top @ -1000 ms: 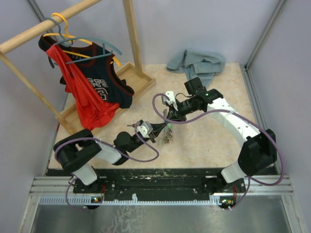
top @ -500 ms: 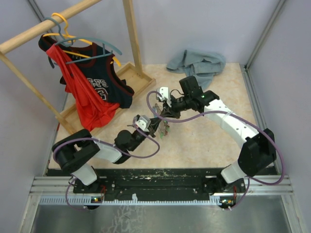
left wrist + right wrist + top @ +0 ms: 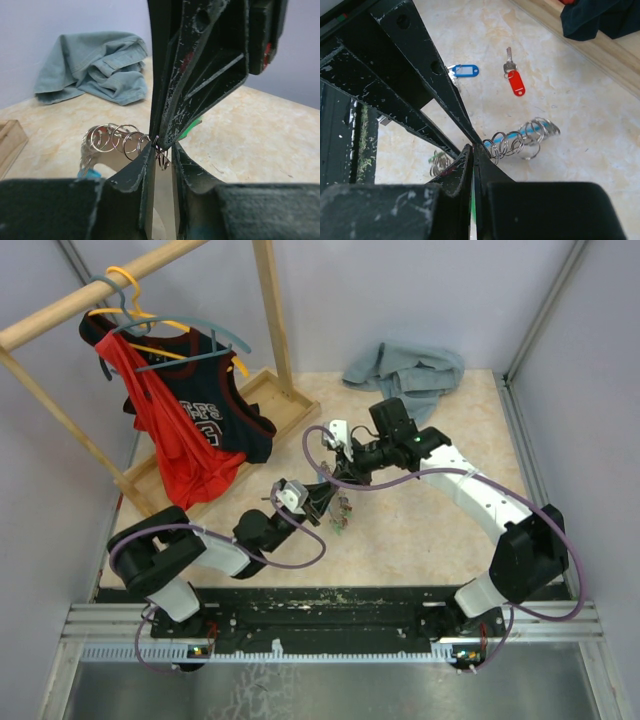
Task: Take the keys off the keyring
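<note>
The keyring (image 3: 115, 141) shows as a chain of silvery loops with a light blue tag (image 3: 532, 131), hanging between both grippers above the table (image 3: 420, 530). My right gripper (image 3: 474, 150) is shut, with a silvery loop of the keyring pinched in it; it comes down from above in the left wrist view. Right under its tips, my left gripper (image 3: 161, 156) stands slightly open, and a small loop dangles in the gap. Two keys lie loose on the table, one with a red tag (image 3: 513, 80) and one with a blue tag (image 3: 463, 71). In the top view the bunch (image 3: 343, 512) hangs below the two grippers.
A crumpled grey-blue cloth (image 3: 405, 370) lies at the back of the table. A wooden clothes rack (image 3: 270, 330) with red and dark jerseys (image 3: 190, 425) stands at the back left, its base board (image 3: 580, 47) near the loose keys. Walls close in both sides.
My left gripper's jaws have parted from shut. Both grippers and the bunch shifted left and slightly back early in the second, then held nearly still.
</note>
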Controlling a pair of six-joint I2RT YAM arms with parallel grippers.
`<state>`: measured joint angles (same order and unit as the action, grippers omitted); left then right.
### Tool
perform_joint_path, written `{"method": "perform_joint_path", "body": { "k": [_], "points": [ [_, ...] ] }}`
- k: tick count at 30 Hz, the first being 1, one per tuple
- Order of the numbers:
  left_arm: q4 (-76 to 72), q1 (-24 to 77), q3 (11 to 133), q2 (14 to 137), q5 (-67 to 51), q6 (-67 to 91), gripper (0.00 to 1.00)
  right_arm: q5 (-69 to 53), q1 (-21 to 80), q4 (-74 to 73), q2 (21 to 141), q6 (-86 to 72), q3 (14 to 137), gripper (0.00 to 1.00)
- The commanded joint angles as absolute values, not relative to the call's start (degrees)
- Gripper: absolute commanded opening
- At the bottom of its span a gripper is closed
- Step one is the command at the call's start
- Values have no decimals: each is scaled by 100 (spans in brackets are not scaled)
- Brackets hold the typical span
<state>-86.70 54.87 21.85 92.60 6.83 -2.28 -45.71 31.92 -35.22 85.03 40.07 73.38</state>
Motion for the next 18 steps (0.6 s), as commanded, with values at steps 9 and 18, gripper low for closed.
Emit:
{"method": "perform_joint_path", "body": {
  "k": [9,18],
  "points": [
    [-10257,5476,1718,9058,-529,-648,31,-5432,2858,-3750,8307,4094,7310,0],
    [-10257,5282,1698,9020,-1114,-820,32,-5722,2756,-4104,8234,4543,7345,0]
  ]
}}
